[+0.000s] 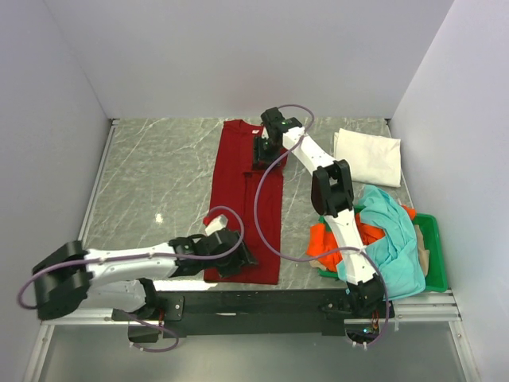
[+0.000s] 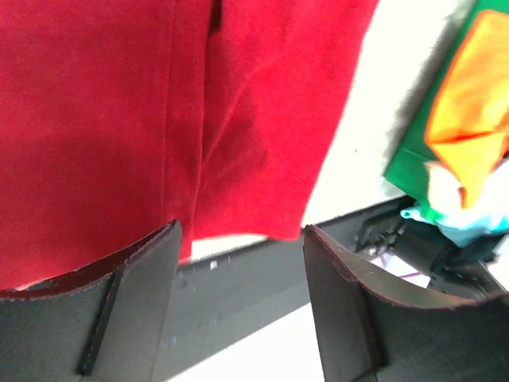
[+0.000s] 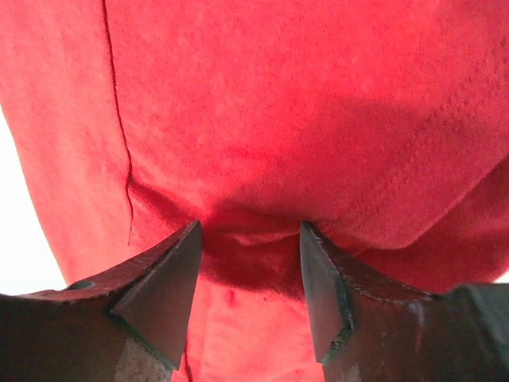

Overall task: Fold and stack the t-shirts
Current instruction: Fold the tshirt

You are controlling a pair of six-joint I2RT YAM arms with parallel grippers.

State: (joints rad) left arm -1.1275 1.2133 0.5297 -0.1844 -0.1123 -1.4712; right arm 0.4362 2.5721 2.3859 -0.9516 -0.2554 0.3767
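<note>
- I see the dark red t-shirt point(image 1: 245, 199) lying as a long narrow strip down the middle of the bench point(image 1: 151, 175), running from the far edge to the near edge;
- the left claw point(image 1: 237, 256) sits at the shirt's near hem; it is released, fingers apart with nothing between them;
- the right claw point(image 1: 260, 153) is down on the shirt's far end, also released; a low ridge of red cloth lies between its fingers, unpinched;
- the white t-shirt point(image 1: 367, 157) lies folded by the far right corner;
- the orange t-shirt point(image 1: 320, 241) and teal t-shirt point(image 1: 398, 247) are heaped over the green tray point(image 1: 433, 239) at the near right corner.
</note>
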